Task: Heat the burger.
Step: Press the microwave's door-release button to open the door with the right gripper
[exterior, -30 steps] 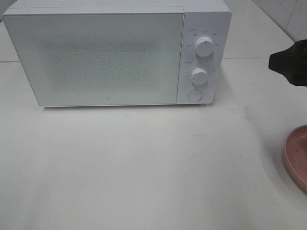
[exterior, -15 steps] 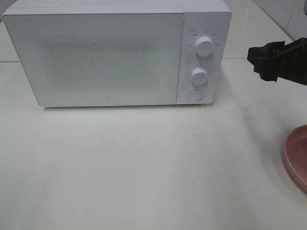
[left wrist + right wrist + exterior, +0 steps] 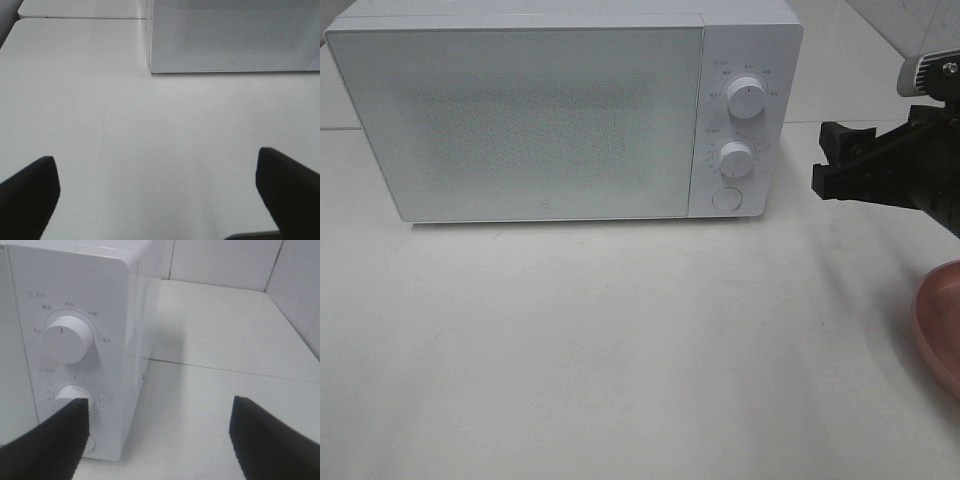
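The burger is out of view in every frame. A white microwave (image 3: 520, 120) stands at the back of the table with its door shut. My right gripper (image 3: 828, 160) hovers open just right of the microwave's control panel, level with the lower knob (image 3: 735, 157), its fingers empty. In the right wrist view the right gripper (image 3: 157, 407) faces the panel's right edge, with the upper knob (image 3: 67, 340) and the lower knob (image 3: 72, 396) in sight. My left gripper (image 3: 155, 160) is wide open and empty over bare table in front of the microwave (image 3: 230, 35); the exterior high view does not show it.
A round pink plate (image 3: 945, 320) lies at the right edge of the table, partly cut off by the frame, below the right arm. A round button (image 3: 725, 198) sits under the two knobs. A tiled wall rises behind the table at the right.
The right gripper has come in from the right edge toward the microwave's control panel, moving left and slightly lower. The microwave and the plate have not moved.
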